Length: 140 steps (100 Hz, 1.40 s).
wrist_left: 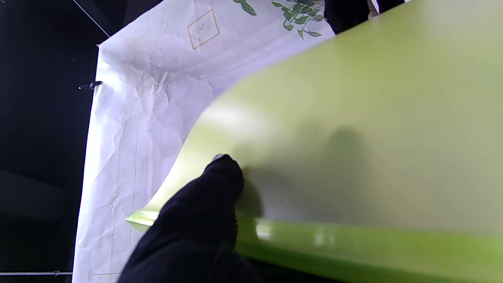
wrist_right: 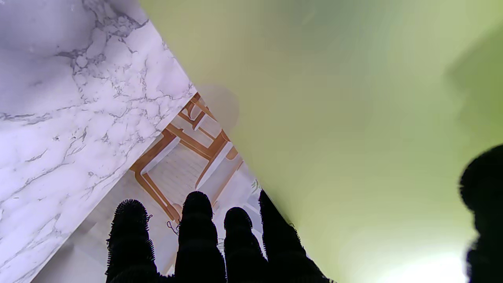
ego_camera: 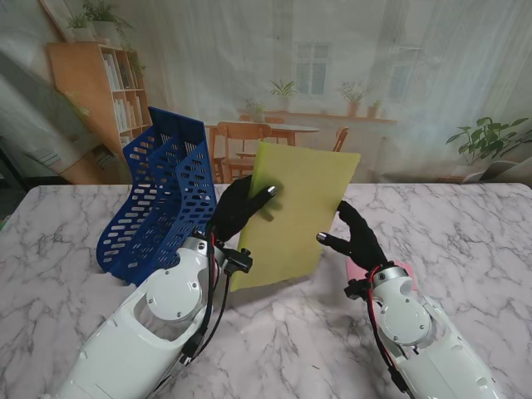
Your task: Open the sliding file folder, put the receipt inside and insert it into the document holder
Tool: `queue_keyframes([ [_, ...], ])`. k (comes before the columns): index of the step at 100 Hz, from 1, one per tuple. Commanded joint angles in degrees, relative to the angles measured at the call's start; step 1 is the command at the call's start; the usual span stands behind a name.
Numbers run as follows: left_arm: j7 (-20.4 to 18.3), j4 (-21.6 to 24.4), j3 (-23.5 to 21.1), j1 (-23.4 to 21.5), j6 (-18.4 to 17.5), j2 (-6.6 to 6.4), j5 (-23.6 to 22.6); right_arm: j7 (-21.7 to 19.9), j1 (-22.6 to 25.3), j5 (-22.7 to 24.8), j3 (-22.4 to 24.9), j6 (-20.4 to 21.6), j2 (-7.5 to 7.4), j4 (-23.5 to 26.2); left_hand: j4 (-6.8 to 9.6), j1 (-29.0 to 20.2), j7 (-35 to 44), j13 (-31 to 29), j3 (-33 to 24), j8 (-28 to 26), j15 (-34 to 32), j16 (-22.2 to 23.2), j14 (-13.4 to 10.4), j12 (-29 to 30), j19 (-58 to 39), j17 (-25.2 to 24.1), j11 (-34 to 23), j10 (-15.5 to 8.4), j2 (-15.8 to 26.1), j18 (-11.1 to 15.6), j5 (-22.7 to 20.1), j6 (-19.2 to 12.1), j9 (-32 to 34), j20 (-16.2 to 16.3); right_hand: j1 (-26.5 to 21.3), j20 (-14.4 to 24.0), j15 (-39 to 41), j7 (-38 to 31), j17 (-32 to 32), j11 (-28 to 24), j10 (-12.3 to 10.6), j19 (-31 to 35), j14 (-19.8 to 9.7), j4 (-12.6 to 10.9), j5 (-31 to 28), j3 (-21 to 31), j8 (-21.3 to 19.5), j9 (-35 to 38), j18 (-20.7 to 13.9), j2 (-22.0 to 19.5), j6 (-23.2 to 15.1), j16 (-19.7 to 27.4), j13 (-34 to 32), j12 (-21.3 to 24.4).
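1. Both white arms rise from the near corners of the stand view, and between their black-gloved hands the yellow-green file folder point(ego_camera: 295, 212) is lifted clear of the marble table point(ego_camera: 465, 249), upright and tilted, its top edge leaning to the right.
2. On the folder's left edge the left hand point(ego_camera: 237, 208) has closed: a silver-tipped finger lies across the face turned toward me, and the left wrist view shows a black finger point(wrist_left: 220, 177) pressed on the bowed sheet just beside its glossy spine.
3. At the folder's right edge the right hand point(ego_camera: 357, 237) touches it. In the right wrist view four fingers point(wrist_right: 196, 220) stand straight and slightly apart, one against the folder's edge, with the thumb on the other side of the sheet; the hand is open, not pinching the folder.
4. Something pink point(ego_camera: 357, 270) shows on the table just beside the right wrist, mostly hidden.
5. Left of the folder, near the left hand, stands the blue perforated document holder point(ego_camera: 158, 195), on the table.
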<state>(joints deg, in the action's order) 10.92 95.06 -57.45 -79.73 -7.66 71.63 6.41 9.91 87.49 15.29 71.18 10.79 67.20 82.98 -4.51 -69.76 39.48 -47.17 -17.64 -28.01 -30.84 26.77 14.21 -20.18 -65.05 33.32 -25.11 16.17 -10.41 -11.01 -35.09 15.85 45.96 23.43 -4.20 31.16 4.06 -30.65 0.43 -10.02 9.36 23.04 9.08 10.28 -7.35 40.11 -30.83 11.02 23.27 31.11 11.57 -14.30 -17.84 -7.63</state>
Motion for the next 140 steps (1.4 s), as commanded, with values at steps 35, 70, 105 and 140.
queue_keyframes([
  [35, -3.03, 3.22, -0.22, -1.58, 0.36, -0.89, 1.23, -4.83, 0.12, -4.29, 0.41, 0.06, -0.11, 0.33, 0.42, -4.21, 1.31, -2.35, -5.15, -1.2, -2.16, 0.62, 3.18, -0.85, -2.33, 1.37, -0.92, 0.17, 1.81, 2.47, -0.92, -3.14, 1.64, 0.86, 2.31, 0.24, -2.6, 18.7, -2.19, 3.7, -1.71, -4.71, -1.49, 1.3, -0.77, 1.29, -3.03, -1.93, -0.86, 3.51, -6.17, 1.45, 1.98, 1.69],
  [70, -1.53, 0.09, 1.4, 0.55, 2.78, 0.24, 2.46, -6.7, 0.9, -8.62, 1.11, 4.14, -0.21, 1.47, 0.39, -4.21, 1.02, -2.06, -5.2, -1.18, -2.11, 0.66, 3.36, -0.89, -2.36, 0.99, -0.83, 0.31, 1.88, 2.27, -0.86, -2.99, 1.4, 0.89, -5.66, -1.56, -1.53, -20.89, -2.17, -18.53, -4.98, -7.63, -1.89, 0.3, -10.92, -3.78, -15.61, 7.33, -2.29, 2.78, -22.56, 2.16, -2.28, -7.86],
  [105, 0.53, -1.77, 0.93, 1.69, 3.3, 0.95, 2.44, -2.19, 1.28, -6.72, 1.51, 7.77, 0.53, 1.37, 0.39, -4.21, 0.88, -1.71, -5.14, -1.12, -2.14, 0.73, 3.28, -0.89, -2.35, 0.55, -0.85, 0.19, 2.1, 2.26, -0.71, -3.08, 1.08, 1.04, -25.78, -3.33, 11.61, -36.73, 7.62, -25.67, -7.14, -0.82, -1.91, -0.33, -42.41, -9.7, -16.07, 32.29, -0.32, 3.24, -26.76, -6.02, -19.71, -17.55],
  [140, 1.55, -3.32, 1.75, 2.82, 4.84, 1.56, 2.32, -0.93, 2.69, -6.57, 2.3, 7.34, 0.72, 3.53, 0.36, -4.21, 0.94, -1.76, -5.12, -1.05, -2.18, 0.73, 3.43, -0.86, -2.44, 0.59, -0.88, 0.29, 2.01, 2.12, -0.81, -3.06, 1.13, 1.17, -22.39, -5.94, 11.41, -31.89, 8.44, -23.19, -6.68, 6.94, -0.87, 1.6, -58.69, 11.37, 4.71, 26.87, 2.16, 5.03, -20.84, -4.91, -15.87, -15.73],
])
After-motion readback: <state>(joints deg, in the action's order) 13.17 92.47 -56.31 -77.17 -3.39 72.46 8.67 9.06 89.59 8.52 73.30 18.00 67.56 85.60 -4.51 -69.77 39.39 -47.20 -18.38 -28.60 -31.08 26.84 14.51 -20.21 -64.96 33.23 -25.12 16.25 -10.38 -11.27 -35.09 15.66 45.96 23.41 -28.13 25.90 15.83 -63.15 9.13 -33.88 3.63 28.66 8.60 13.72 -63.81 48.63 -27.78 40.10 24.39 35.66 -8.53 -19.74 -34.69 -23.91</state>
